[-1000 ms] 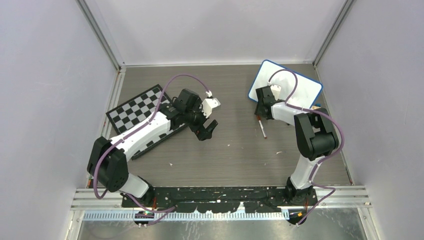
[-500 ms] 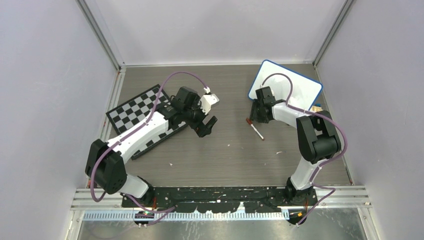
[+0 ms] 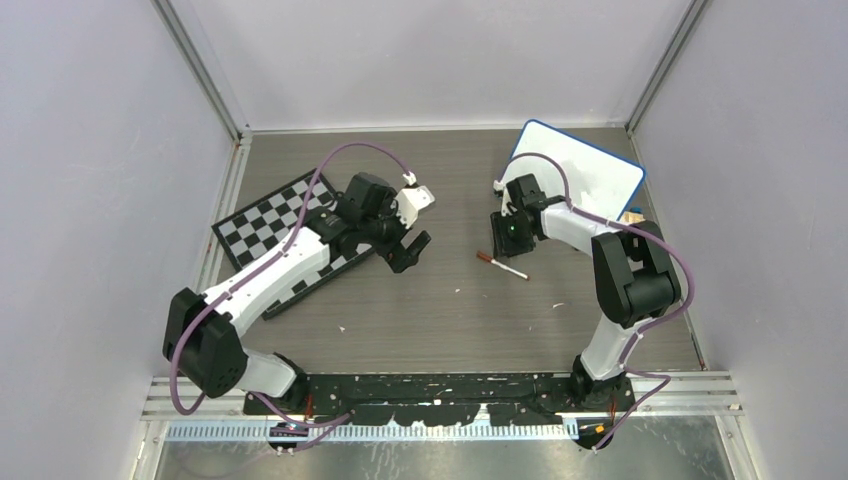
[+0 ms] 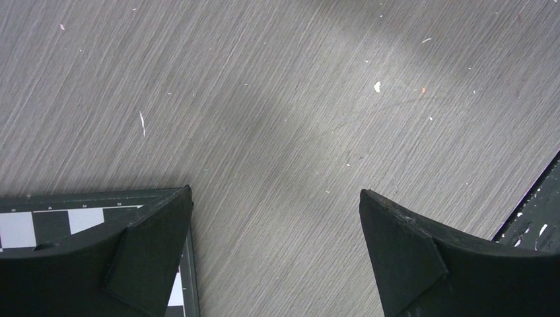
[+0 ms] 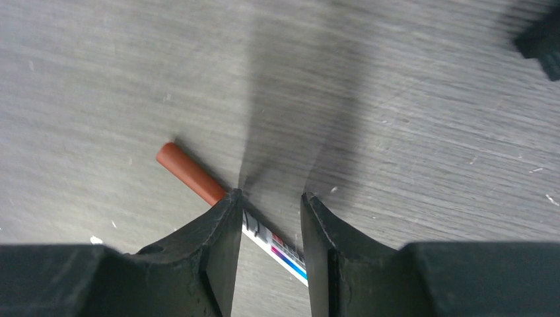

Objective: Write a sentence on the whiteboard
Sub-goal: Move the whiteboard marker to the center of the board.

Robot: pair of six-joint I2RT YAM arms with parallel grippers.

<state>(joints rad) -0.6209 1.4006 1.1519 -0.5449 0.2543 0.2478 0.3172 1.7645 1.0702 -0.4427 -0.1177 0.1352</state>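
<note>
Whiteboard (image 3: 590,165): far right corner of the table (image 3: 440,320), skewed, no shift from a second ago. It is a white rectangular panel with a blue rounded-corner frame, and its face reads plain white in the top view. The right forearm crosses its near-left edge.

Main change is the marker (image 3: 505,268). A second ago it lay almost straight toward me, and now it has swung nearly crosswise on the tabletop, red end to the left. It sits just in front of the whiteboard's left end and apart from it.

In the right wrist view the marker (image 5: 264,238) is a slim white barrel with a coloured printed label. Its cap (image 5: 188,173) is smooth, matte brownish-red and round-ended.

The right gripper (image 3: 500,248) has moved left and stayed low at the marker. Its jaws (image 5: 271,198) are narrower than before but still parted, with the marker lying across behind both fingers. The left-hand finger (image 5: 221,238) sits right at the cap joint. I see no clamp, and the marker lies flat.

The left gripper (image 3: 408,252) has pulled back slightly toward the chessboard (image 3: 265,225). Its jaws are spread wide (image 4: 277,251) with nothing between them. The fingers (image 4: 152,257) are black matte wedges. A corner of the checkered board (image 4: 20,228), dark-bordered, is under one of them.

The table is grey wood-grain laminate, streaky, with white flecks.
</note>
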